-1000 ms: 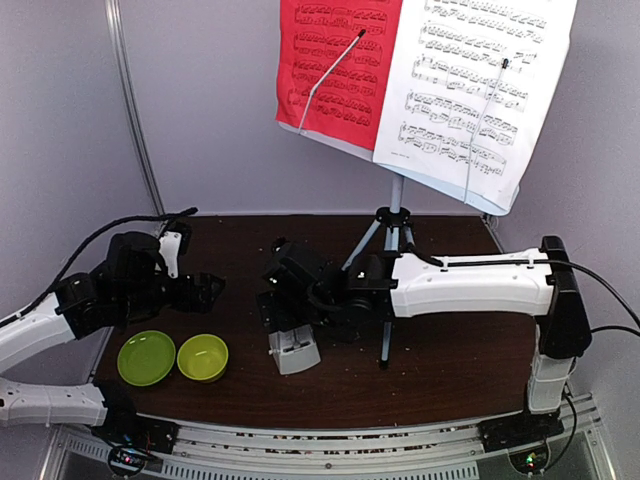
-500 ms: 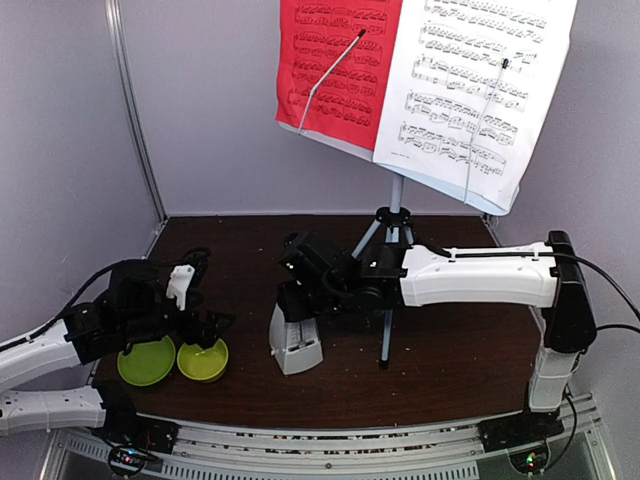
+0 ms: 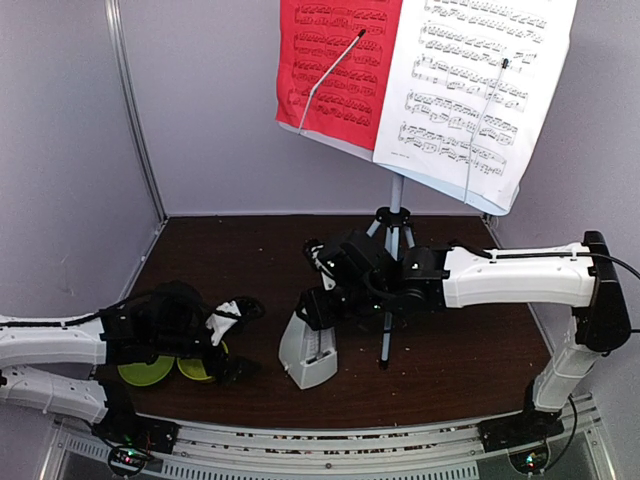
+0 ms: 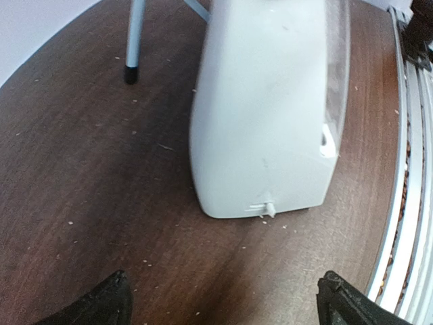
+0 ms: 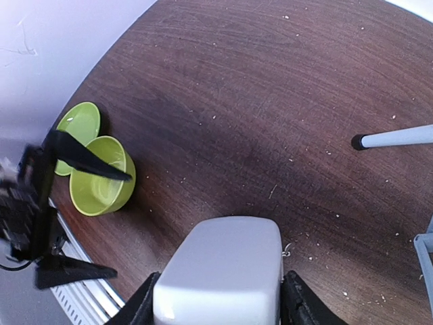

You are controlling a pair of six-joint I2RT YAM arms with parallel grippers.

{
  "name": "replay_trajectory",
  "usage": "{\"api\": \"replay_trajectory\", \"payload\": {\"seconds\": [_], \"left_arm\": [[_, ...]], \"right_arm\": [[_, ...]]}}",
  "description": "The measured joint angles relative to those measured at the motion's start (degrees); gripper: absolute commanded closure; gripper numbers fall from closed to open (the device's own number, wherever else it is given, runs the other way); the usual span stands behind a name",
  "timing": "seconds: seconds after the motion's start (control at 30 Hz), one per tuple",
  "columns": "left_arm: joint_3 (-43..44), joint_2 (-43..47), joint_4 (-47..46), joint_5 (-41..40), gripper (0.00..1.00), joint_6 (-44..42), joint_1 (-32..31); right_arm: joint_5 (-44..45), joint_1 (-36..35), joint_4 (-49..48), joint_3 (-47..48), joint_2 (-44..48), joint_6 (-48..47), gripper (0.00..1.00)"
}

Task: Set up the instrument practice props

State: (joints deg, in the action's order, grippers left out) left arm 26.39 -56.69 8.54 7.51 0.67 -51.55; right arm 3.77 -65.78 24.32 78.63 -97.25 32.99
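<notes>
The grey-white tripod music stand (image 3: pixel 396 196) stands at the back with a red music sheet (image 3: pixel 335 70) and a white music sheet (image 3: pixel 480 90) on its desk. The whitish pyramid metronome (image 3: pixel 307 352) rests on the table in front of it, leaning a little. My right gripper (image 3: pixel 317 304) is shut on its narrow top; in the right wrist view both fingers press the sides of the metronome (image 5: pixel 223 271). My left gripper (image 3: pixel 243 340) is open, low over the table just left of the metronome (image 4: pixel 270 101), with nothing between its fingertips (image 4: pixel 108 305).
Two lime-green bowls (image 3: pixel 150 372) sit at the front left, partly under my left arm, also visible as bowls (image 5: pixel 101 177) in the right wrist view. A leg of the stand (image 4: pixel 133 40) rests just beyond the metronome. The table's front rail (image 4: pixel 413 169) is close.
My right gripper closed on the metronome's top and shifted it slightly right. My left arm swung down and right over the bowls, toward the metronome, staying open.
</notes>
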Motion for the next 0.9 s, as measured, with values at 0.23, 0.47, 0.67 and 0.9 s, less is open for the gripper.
{"api": "replay_trajectory", "payload": {"seconds": [0.23,0.47,0.67,0.9], "left_arm": [[1.6,-9.5,-3.5,0.1,0.02,-3.9,-3.6],[3.3,-17.5,-8.8,0.1,0.02,-5.4,-4.4],[5.1,-22.9,-12.4,0.3,0.08,-5.2,-5.2],[6.2,-25.2,-14.4,0.2,0.22,-5.3,-5.2]], "right_arm": [[-4.0,1.4,-4.1,-3.8,2.0,-0.7,0.75],[-6.8,2.3,-7.3,-6.5,3.3,-0.9,0.78],[-7.7,2.6,-8.9,-7.3,3.5,-0.9,0.8],[-8.3,2.6,-9.8,-8.7,4.4,-0.7,0.81]]}}
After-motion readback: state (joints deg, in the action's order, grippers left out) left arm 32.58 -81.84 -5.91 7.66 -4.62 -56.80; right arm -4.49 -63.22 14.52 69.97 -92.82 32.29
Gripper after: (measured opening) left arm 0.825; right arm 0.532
